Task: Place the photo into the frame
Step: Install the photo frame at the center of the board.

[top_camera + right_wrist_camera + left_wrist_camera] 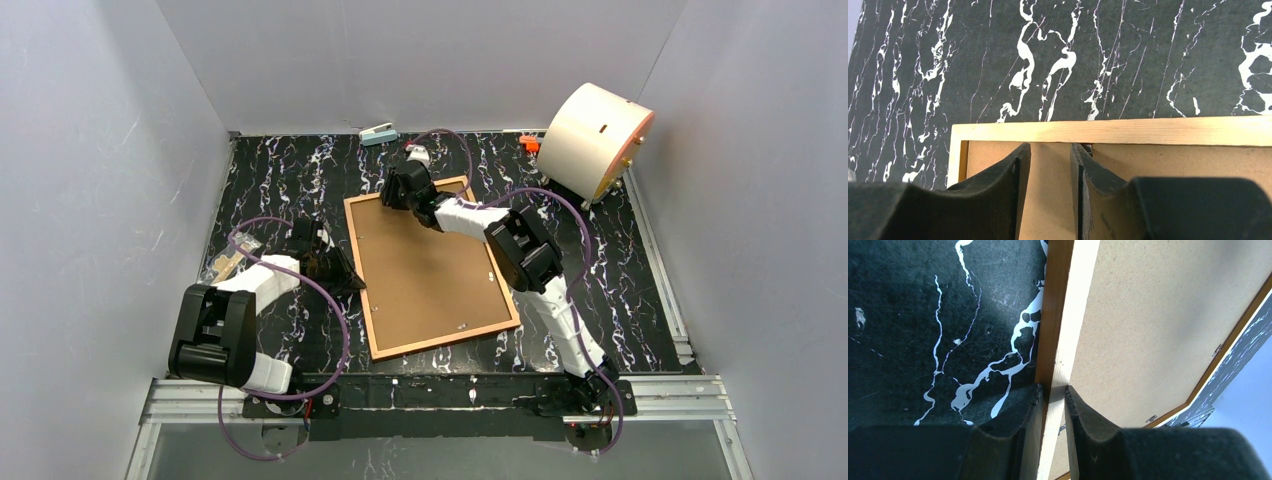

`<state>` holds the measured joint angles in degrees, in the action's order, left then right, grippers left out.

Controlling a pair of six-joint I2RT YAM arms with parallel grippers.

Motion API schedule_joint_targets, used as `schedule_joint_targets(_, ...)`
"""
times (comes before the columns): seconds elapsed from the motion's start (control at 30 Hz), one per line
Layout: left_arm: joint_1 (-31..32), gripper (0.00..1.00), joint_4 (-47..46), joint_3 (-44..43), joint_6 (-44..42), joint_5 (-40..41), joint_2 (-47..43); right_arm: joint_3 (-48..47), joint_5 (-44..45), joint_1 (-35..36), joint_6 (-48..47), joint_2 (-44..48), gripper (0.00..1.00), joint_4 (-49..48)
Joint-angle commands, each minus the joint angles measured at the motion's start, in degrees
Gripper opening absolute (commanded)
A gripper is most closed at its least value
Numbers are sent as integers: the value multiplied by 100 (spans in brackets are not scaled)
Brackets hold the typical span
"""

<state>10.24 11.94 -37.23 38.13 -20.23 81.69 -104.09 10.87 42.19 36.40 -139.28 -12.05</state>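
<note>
Left gripper (1053,389) is clamped on the left rail of the frame (445,339), which lies face down between the arms with the board (425,265) seated in it; the photo is not visible, perhaps beneath the board. Right gripper (1050,146) hovers, jaws apart and empty, at the far rail beside what looks like a clip (1087,148). The left should probably pin the frame steady while the right works each clip in turn, pressing flat so the board does not lift.

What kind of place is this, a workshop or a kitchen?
Most likely a robotics lab test booth: plain grey walls box in a black marbled table, a left arm and a right arm are bolted to a metal rail at its edge, and a wooden picture frame lies there.
</note>
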Motion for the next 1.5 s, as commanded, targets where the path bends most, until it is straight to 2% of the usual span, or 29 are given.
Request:
schedule_joint_targets(0.0, 30, 20, 492, 94, -139, 457, 167, -304, 575, -27, 52, -192, 44, 334)
schedule_joint_targets(0.2, 29, 20, 502, 81, -167, 490, 188, 731, -85, -27, -54, 652, 45, -621)
schedule_joint_targets(0.37, 28, 22, 502, 67, -178, 513, 178, 1308, -242, -35, -405, 1763, 52, -602)
schedule_joint_targets(0.5, 26, 27, 487, 62, -182, 532, 55, 1687, -243, -215, -642, 2582, 58, 260)
schedule_joint_targets(0.6, 29, 31, 492, 42, -181, 509, -82, 1901, -223, -520, -746, 3074, 60, 1263)
schedule_joint_targets(0.73, 21, 37, 499, 49, -200, 489, -238, 2268, 162, -861, -983, 3537, 65, 2463)
schedule_joint_targets(0.87, 24, 43, 558, 56, -239, 420, -427, 2865, 544, -1144, -1262, 3906, 73, 2854)
schedule_joint_targets(0.97, 22, 48, 628, 44, -291, 406, -580, 2915, 469, -1284, -1380, 3882, 76, 3189)
schedule_joint_targets(1.17, 29, 59, 706, 1, -322, 387, -745, 2226, 432, -1363, -1408, 3129, 77, 4000)
schedule_joint_targets(1.47, 26, 62, 759, 70, -365, 404, -833, 1497, 538, -1364, -1363, 2222, 77, 4026)
